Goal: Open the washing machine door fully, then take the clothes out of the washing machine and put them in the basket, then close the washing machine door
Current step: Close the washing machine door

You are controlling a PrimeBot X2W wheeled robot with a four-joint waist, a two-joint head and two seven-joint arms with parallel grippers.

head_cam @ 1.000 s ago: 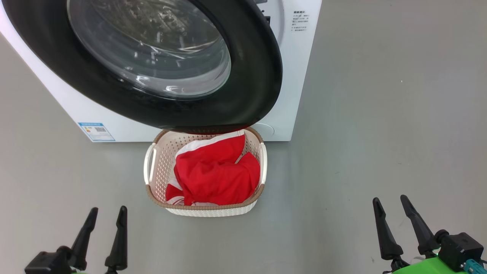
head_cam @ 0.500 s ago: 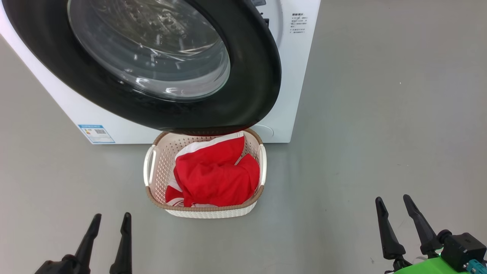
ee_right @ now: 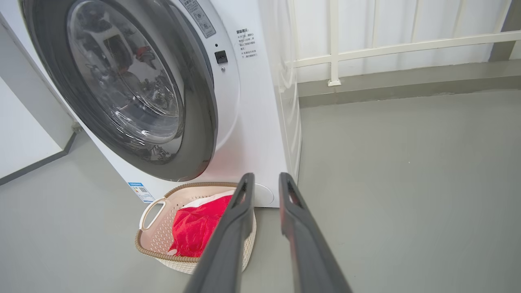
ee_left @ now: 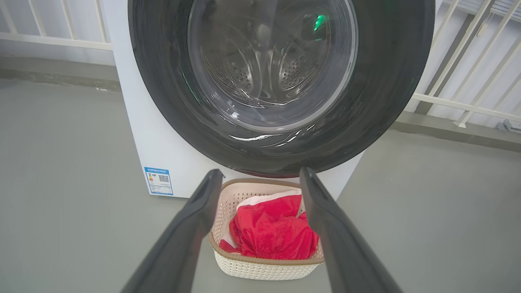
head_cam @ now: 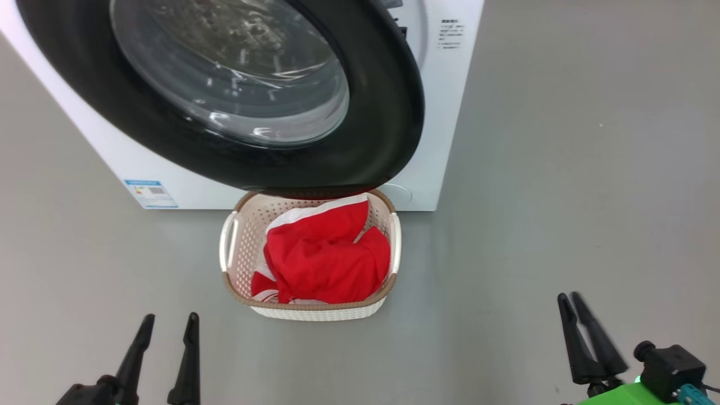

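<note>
Our left gripper [head_cam: 171, 316] and right gripper [head_cam: 568, 296] both end in long, tapering black fingers [head_cam: 188, 360]. Behind the right one sit a bright-green shell [head_cam: 619, 397], a black block [head_cam: 672, 365] and a teal plug [head_cam: 689, 394].

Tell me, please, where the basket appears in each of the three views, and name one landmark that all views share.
Head view: basket, low centre, just under the washing machine door.
Left wrist view: basket, bottom centre.
Right wrist view: basket, lower left of centre.
Shared landmark: the blue label on the washing machine, up and left of the basket.
</note>
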